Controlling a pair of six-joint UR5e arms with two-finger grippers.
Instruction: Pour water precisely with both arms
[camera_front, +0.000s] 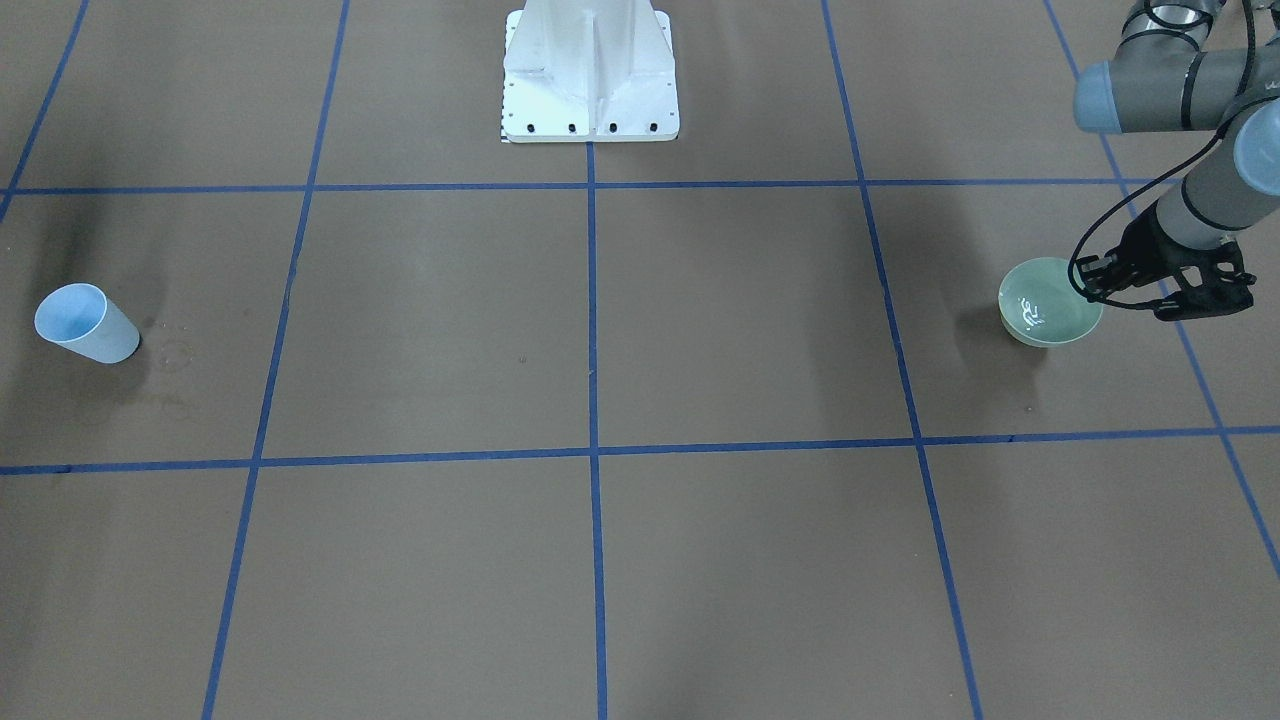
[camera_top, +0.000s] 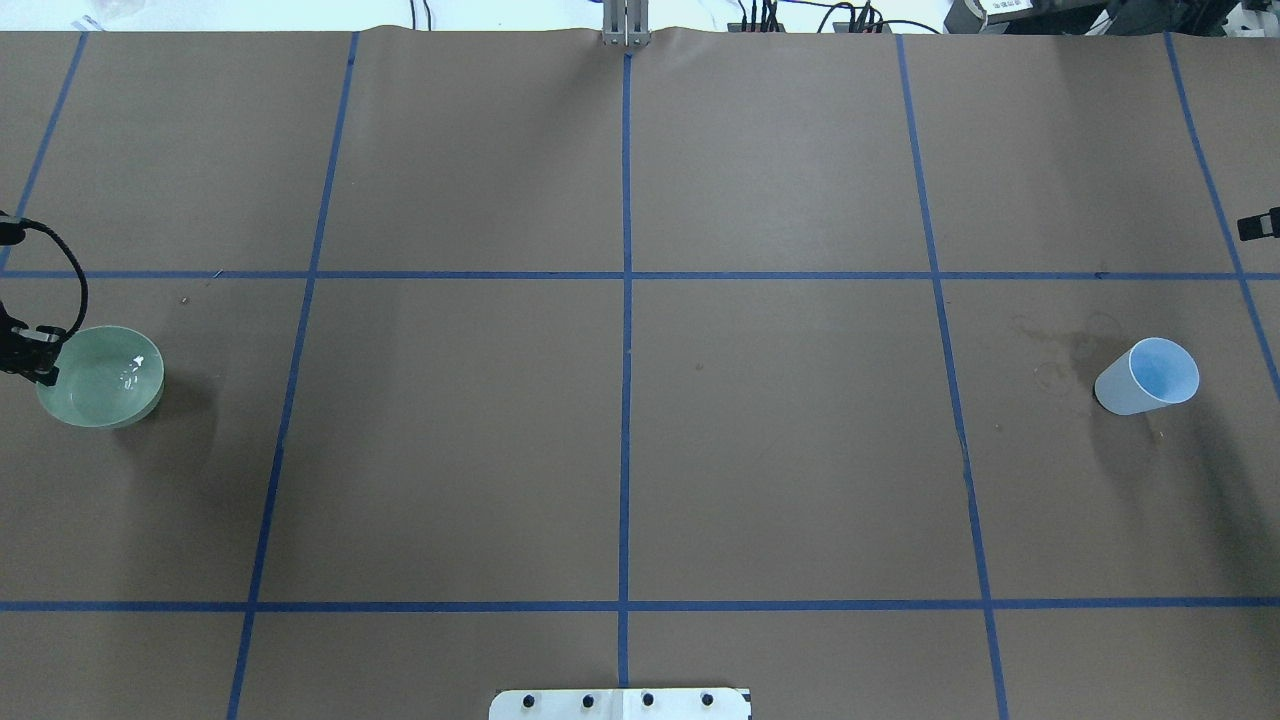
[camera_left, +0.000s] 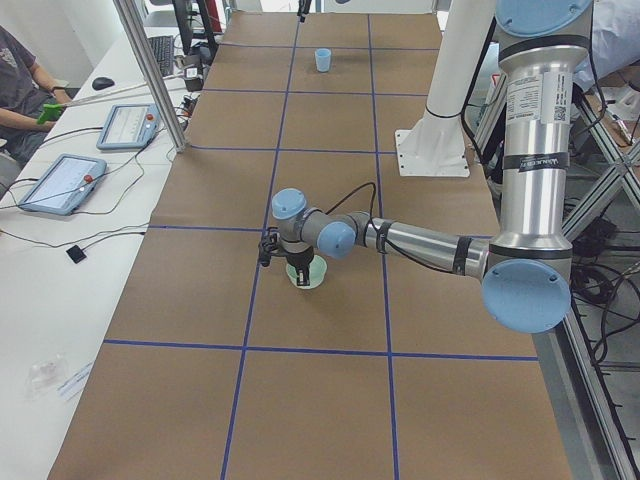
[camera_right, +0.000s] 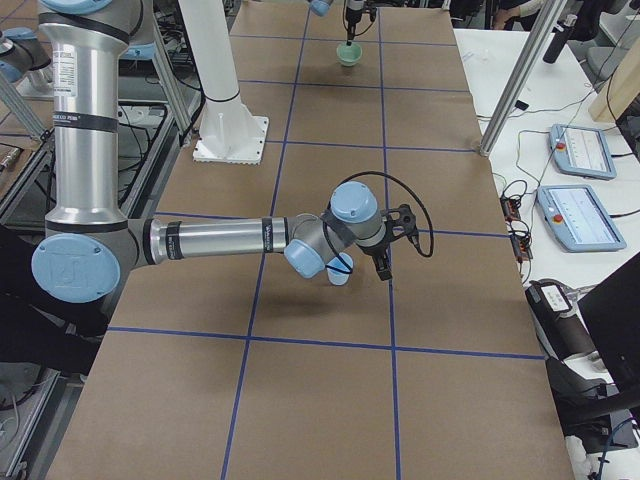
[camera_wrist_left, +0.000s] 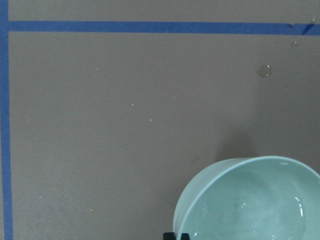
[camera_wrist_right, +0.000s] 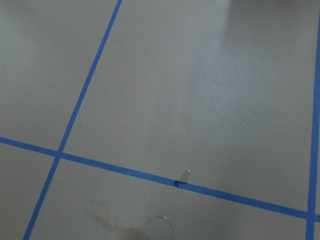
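Left wrist-mounted view: you've got the left gripper (camera_wrist_left: 176, 235) on the rim of the pale green bowl (camera_wrist_left: 250, 200). Two black fingertips (camera_wrist_left: 170, 236) show at the bottom edge, close together, one on each side of the rim wall. The jaws are narrow and pinch the rim.

The water (camera_wrist_left: 260, 212) is a shallow clear pool in the bottom of that bowl, with faint ripples. It lies just past the tips, inside the wall and lower down. In the front-facing view it shows as white glints.

In the overhead view the bowl sits on the table (camera_top: 640, 450) at the robot's far left, and the gripper is on the side of the rim toward the table's left end. The left arm (camera_left: 420, 240) reaches out low and nearly level to it.

On the right side, the right gripper (camera_right: 385, 265) hangs fingers-down above the table, near the pale blue cup (camera_top: 1148, 376) and clear of it. You can't tell from these views whether it is wide or narrow; overhead only a black sliver shows at the frame edge. The right arm (camera_right: 210, 238) partly hides the cup in the exterior right view.

The cup and the bowl are well apart, at opposite ends of the table. Faint damp rings (camera_top: 1060, 370) mark the paper beside the cup. The right wrist view shows brown paper, blue tape lines (camera_wrist_right: 150, 175) and those rings.
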